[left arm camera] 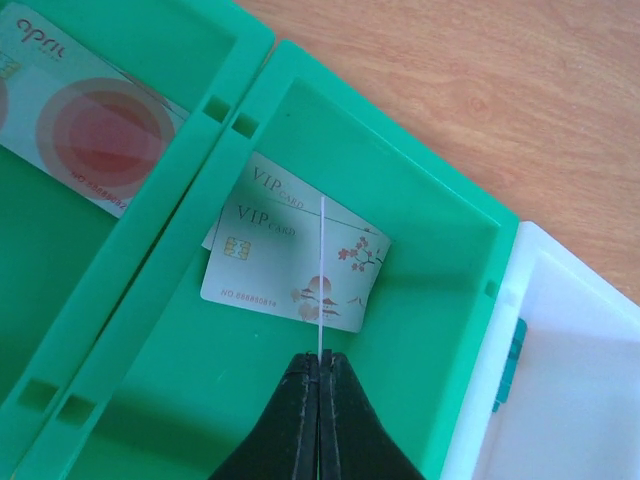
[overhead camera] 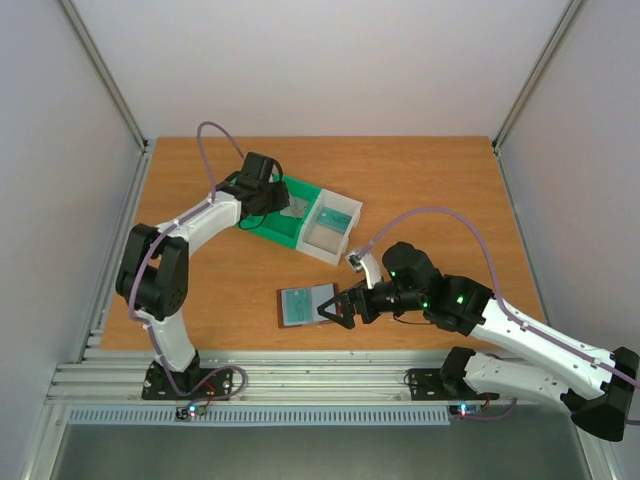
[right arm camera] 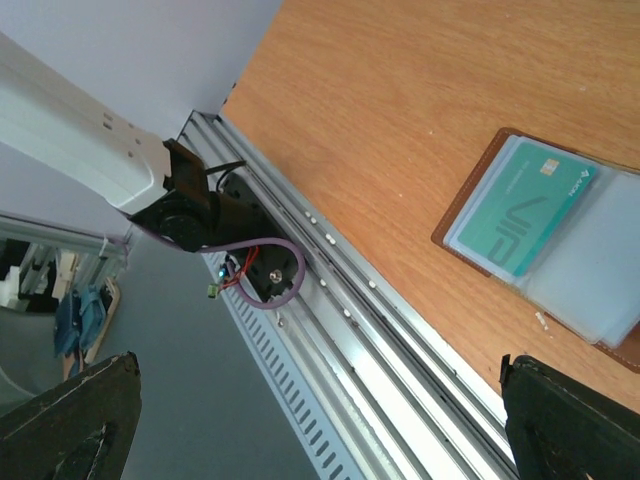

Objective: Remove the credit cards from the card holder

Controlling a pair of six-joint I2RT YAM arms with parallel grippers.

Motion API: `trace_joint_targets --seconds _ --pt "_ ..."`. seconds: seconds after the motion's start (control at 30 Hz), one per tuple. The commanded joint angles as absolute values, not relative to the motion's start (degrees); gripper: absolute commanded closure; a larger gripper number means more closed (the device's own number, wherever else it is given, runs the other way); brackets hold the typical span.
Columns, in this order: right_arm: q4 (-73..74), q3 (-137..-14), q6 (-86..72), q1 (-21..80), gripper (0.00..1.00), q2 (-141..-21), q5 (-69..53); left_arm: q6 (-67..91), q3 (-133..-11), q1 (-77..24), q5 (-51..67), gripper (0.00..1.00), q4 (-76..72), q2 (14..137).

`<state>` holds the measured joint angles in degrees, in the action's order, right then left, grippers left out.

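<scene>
The brown card holder lies open near the table's front edge. In the right wrist view the card holder has a teal card in its left clear pocket. My right gripper is open at its right edge, and its fingers stand wide apart with nothing between them. My left gripper hangs over the green bin. In its own view the left gripper is shut on a thin pale credit card, seen edge-on. Two pale VIP cards lie below it. A red-circled card lies in the neighbouring compartment.
The green bin and an attached white bin sit at the table's back middle. In the left wrist view the green bin has a raised divider, and the white bin is to its right. A metal rail runs along the front edge.
</scene>
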<state>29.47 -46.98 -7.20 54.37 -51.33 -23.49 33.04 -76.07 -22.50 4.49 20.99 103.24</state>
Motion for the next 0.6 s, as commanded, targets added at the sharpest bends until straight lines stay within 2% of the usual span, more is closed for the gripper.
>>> trace_joint_targets --seconds 0.0,0.57 --pt "30.5 -48.8 -6.4 54.2 0.02 -50.6 -21.8 33.5 -78.6 -22.4 5.0 1.00 15.3 105.9" --pt "29.5 -47.2 -8.8 54.2 0.02 -50.2 -20.7 32.5 -81.3 -22.3 4.7 0.99 14.5 112.6"
